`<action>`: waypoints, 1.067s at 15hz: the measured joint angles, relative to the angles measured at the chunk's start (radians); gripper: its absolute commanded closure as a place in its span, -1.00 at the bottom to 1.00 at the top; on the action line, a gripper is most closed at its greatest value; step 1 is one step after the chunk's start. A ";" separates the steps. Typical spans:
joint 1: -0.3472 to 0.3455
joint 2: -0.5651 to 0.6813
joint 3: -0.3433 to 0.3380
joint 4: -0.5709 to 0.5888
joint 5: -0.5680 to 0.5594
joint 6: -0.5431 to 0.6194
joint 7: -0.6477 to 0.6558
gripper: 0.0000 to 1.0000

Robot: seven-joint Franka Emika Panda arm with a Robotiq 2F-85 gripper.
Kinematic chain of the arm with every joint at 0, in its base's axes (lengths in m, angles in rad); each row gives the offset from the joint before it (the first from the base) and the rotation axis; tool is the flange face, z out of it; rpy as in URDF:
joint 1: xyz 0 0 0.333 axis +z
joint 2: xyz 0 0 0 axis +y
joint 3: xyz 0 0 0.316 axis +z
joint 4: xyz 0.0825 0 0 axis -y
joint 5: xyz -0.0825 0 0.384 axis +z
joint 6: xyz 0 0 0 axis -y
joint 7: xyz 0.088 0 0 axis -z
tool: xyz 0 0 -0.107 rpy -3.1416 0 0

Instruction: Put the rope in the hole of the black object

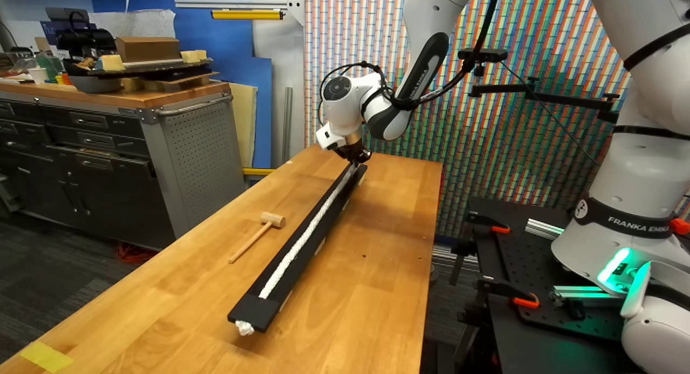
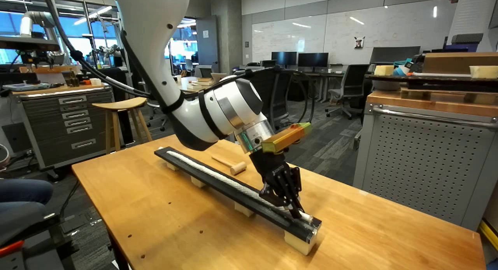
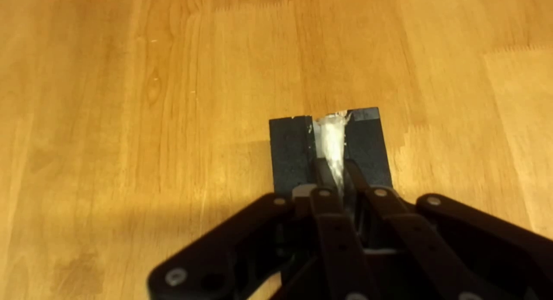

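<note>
On the wooden table (image 1: 388, 217) lie a mallet (image 1: 259, 234), several pale blocks (image 2: 298, 243) and what looks like yellow tape (image 1: 47, 356).

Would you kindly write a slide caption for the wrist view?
Robotiq gripper closed on the white rope near one end of the grooved black bar, over a wooden tabletop.

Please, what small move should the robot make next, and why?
Probably press the rope down gently: the jaws are closed on it near an end of the black bar, in line with the groove. I cannot tell how deep the rope sits there.
</note>
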 measured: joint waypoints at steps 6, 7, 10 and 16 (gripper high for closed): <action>-0.002 0.002 0.000 0.000 0.000 0.000 -0.004 0.76; -0.003 0.003 0.000 0.000 0.000 0.000 -0.004 0.50; -0.003 0.004 0.000 0.000 0.000 0.000 -0.004 0.08; -0.009 0.004 -0.007 0.001 0.000 -0.001 -0.004 -0.86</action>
